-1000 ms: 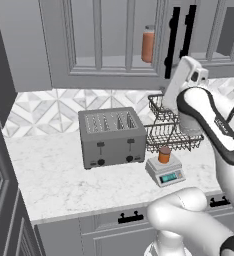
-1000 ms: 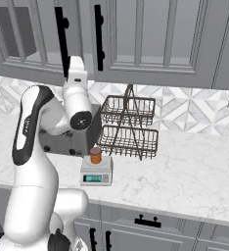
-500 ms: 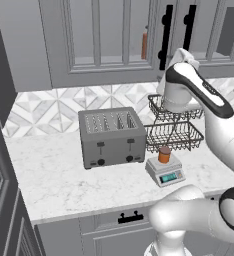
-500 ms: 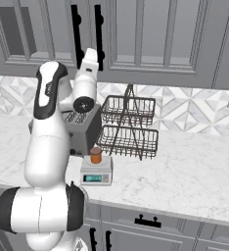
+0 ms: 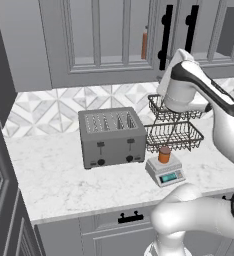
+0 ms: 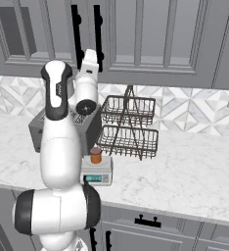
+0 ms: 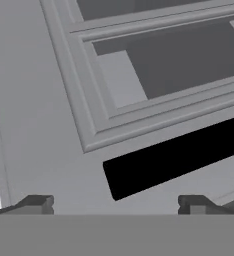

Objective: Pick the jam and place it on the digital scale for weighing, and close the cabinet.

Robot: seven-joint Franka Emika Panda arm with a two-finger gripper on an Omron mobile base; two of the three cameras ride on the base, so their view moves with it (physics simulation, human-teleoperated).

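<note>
The jam (image 5: pixel 164 154), a squat orange jar with a brown lid, stands on the digital scale (image 5: pixel 164 171) in front of the wire rack; both also appear as jam (image 6: pixel 96 155) and scale (image 6: pixel 96 173). My gripper (image 7: pixel 114 204) is open and empty, pressed up close to the cabinet (image 7: pixel 64 100) door, whose black bar handle (image 7: pixel 174 161) lies just beyond the fingertips. In the base views the gripper (image 5: pixel 175 55) (image 6: pixel 91 53) is raised against the door's lower edge, beside the two long handles (image 5: pixel 166 37) (image 6: pixel 98 29), which stand side by side.
A grey toaster (image 5: pixel 111 136) sits left of the scale, and a two-tier wire basket rack (image 5: pixel 174 127) stands behind it. A taller reddish-brown jar (image 5: pixel 144 45) shows through the cabinet glass. Drawers with short black handles (image 5: pixel 130 217) run below the counter edge.
My arm has lifted the hand up against the cabinet door. The door's handle has swung in next to the other handle. The jam stays on the scale.
</note>
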